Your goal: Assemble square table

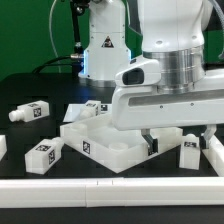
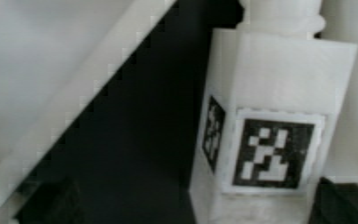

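The square table slab [image 1: 100, 142] lies on the black table, sockets up, and its edge shows in the wrist view [image 2: 69, 80]. My gripper [image 1: 178, 142] hangs low just off the slab, toward the exterior view's right, open, over a white tagged leg [image 1: 190, 150]. In the wrist view that leg [image 2: 265, 120] lies between the dark fingertips [image 2: 51, 200]; the gripper [image 2: 202, 205] is not closed on it, and a gap shows on one side. Other legs lie toward the exterior view's left [image 1: 30, 112] [image 1: 42, 155] and behind the slab [image 1: 88, 110].
Long white border rails run along the front [image 1: 100, 188] and the exterior view's right [image 1: 214, 150]. Part of another white piece [image 1: 2, 146] shows at the far left edge. The robot's base [image 1: 105, 45] stands at the back.
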Controlling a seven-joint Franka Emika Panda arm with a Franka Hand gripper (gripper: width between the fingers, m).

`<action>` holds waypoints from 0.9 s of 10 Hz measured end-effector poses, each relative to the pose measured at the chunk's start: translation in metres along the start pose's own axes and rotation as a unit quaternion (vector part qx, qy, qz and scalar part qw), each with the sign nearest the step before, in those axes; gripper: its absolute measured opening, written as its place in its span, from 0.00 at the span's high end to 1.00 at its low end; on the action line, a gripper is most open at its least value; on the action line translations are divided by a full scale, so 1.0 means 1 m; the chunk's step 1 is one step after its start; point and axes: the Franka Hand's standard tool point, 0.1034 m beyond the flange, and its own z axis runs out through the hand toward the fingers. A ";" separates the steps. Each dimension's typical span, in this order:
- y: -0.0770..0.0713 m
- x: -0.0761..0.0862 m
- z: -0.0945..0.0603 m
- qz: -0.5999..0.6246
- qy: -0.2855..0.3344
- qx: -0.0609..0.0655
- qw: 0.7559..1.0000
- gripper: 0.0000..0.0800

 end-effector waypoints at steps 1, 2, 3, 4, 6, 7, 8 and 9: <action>-0.002 -0.001 0.002 0.000 -0.001 0.000 1.000 0.19; -0.001 -0.001 0.002 0.000 -0.001 0.000 1.000 0.19; -0.001 -0.001 0.002 0.000 -0.001 0.000 1.000 0.34; -0.002 -0.001 0.002 0.000 -0.001 0.000 1.000 0.52; -0.002 -0.001 0.002 0.000 -0.001 0.000 1.000 0.65; -0.002 -0.001 0.001 0.000 -0.001 0.000 1.000 0.65; -0.003 -0.001 0.001 -0.001 -0.002 0.000 1.000 0.65; -0.010 -0.002 -0.011 -0.001 -0.013 0.002 1.000 0.65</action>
